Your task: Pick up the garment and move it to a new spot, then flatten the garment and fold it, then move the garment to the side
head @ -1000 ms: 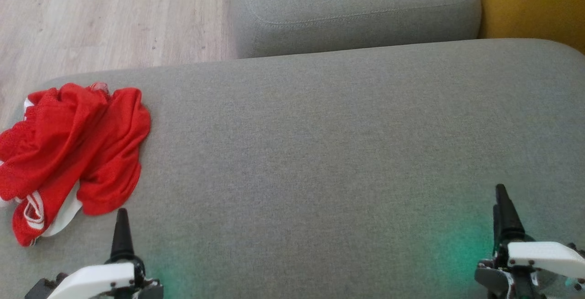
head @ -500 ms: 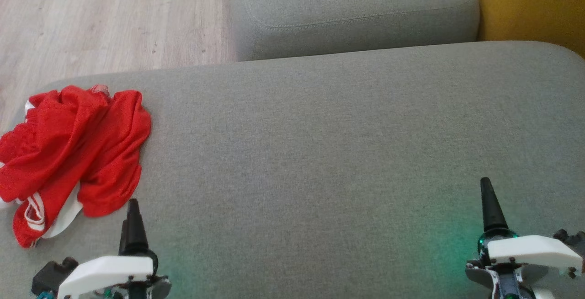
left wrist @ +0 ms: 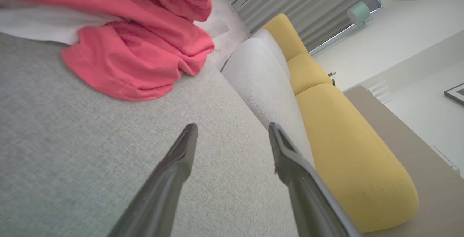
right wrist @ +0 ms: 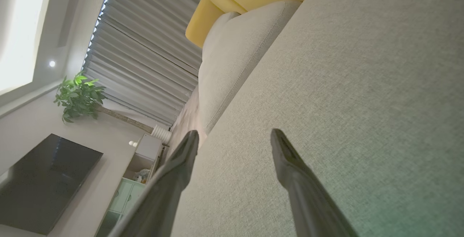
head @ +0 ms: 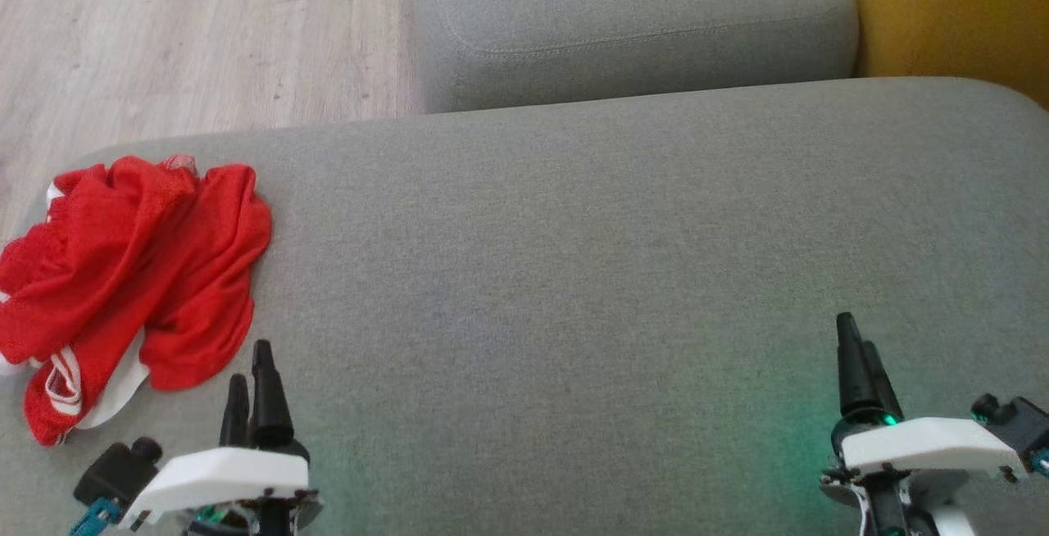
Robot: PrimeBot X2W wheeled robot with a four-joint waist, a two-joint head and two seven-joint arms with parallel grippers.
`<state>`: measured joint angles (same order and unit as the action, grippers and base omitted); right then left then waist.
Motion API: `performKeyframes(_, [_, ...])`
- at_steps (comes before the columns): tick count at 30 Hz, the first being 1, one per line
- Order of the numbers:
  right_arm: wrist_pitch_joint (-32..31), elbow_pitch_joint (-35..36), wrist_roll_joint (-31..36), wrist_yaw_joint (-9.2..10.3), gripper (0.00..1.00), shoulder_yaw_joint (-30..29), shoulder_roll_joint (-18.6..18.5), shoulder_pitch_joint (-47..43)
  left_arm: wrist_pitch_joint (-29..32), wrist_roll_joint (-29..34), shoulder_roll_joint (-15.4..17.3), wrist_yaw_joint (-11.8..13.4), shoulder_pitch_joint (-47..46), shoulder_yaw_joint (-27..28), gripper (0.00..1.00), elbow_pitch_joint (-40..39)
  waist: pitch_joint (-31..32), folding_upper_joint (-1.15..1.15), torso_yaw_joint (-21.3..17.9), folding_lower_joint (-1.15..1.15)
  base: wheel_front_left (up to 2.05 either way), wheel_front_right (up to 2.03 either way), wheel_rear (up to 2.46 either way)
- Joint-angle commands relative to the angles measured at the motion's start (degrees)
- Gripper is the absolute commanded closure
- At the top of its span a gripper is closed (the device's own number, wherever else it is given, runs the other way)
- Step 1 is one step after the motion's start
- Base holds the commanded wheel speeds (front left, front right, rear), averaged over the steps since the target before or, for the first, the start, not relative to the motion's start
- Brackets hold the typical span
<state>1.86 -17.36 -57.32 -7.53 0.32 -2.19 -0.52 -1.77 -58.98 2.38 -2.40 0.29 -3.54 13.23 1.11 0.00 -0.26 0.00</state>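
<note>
Red mesh garment [head: 131,274] with white trim lies crumpled at the left end of your grey sofa seat [head: 574,257], close to the edge by the wood floor [head: 164,36]. Your left gripper [head: 250,365] hovers just beside its near hem, jaws wide, holding nothing. Your right gripper [head: 856,333] is well apart, equally wide and empty. Beyond the seat sit a grey cushion [head: 631,20] and a yellow cushion [head: 951,11].

Left tool [head: 250,364] and right tool [head: 856,333], jaws of both wide apart, empty.
</note>
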Motion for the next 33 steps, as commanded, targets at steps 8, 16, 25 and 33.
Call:
performKeyframes(8, [2.3, 3.1, 8.3, 0.02, 0.0, 2.2, -0.4, 3.2, -2.3, 8.3, 0.3, 1.3, -2.8, -1.0, 0.0, -3.7, 0.4, 0.0, -0.1, 0.0, 0.0, 0.0, 0.0])
performKeyframes(16, [3.5, 3.5, 13.5, 0.02, 0.0, 3.3, -0.4, 3.3, -3.5, 13.2, 0.3, 1.9, -2.9, -2.0, 0.0, -4.5, 0.6, 0.0, 0.0, 0.0, 0.0, 0.0, 0.0])
performKeyframes(25, [5.0, 3.8, 19.8, 0.03, 0.0, 4.6, -0.5, 3.5, -5.0, 19.5, 0.4, 2.5, -3.1, -3.5, 0.0, -5.1, 0.8, 0.0, 0.1, 0.0, 0.0, 0.0, 0.0])
performKeyframes(33, [6.3, 4.5, 25.3, 0.03, 0.0, 5.8, -0.5, 3.8, -6.4, 25.6, 0.4, 3.5, -3.5, -4.8, 0.0, -5.6, 0.9, 0.0, 0.2, 0.0, 0.0, 0.0, 0.0])
